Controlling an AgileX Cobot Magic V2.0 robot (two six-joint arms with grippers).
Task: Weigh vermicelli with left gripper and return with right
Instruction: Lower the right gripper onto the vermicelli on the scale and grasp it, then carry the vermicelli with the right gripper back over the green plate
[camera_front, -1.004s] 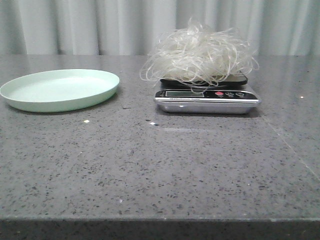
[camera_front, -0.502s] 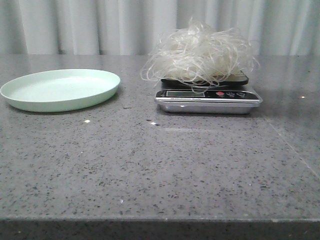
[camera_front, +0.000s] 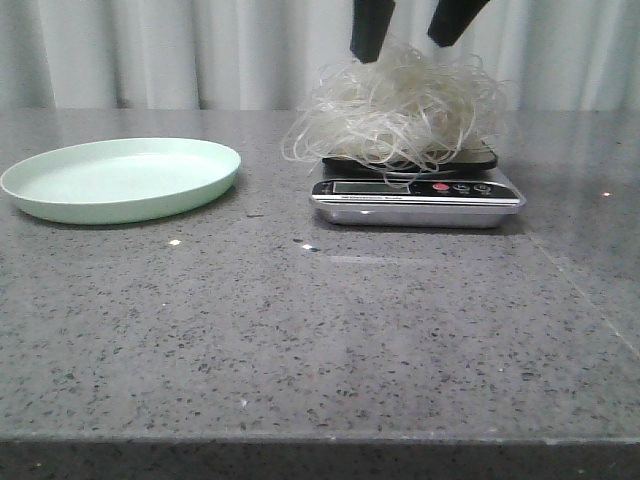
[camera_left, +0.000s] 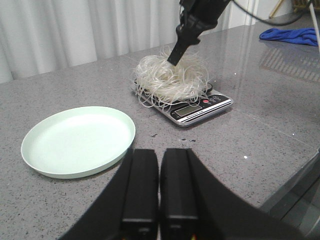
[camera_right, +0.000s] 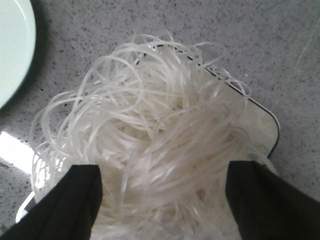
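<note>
The vermicelli (camera_front: 400, 108), a fluffy tangle of whitish translucent strands, lies on the kitchen scale (camera_front: 415, 197) at the back right of the table. My right gripper (camera_front: 408, 45) is open and comes down from above, its two black fingers at the top of the tangle, one on each side. In the right wrist view the fingers (camera_right: 75, 200) straddle the vermicelli (camera_right: 160, 145). The pale green plate (camera_front: 120, 178) stands empty at the left. My left gripper (camera_left: 159, 190) is shut and empty, held back and up, out of the front view, with the plate (camera_left: 77, 140) some way ahead of it; it sees the vermicelli (camera_left: 167, 77) farther off.
Grey speckled stone table (camera_front: 320, 330) with a pale curtain behind. A blue cloth (camera_left: 292, 36) lies at the far right of the table. The table's front edge (camera_front: 320, 438) runs near the camera.
My right gripper has come down into the front view from above and now stands open at the top of the vermicelli. The plate, scale and vermicelli have not moved.
</note>
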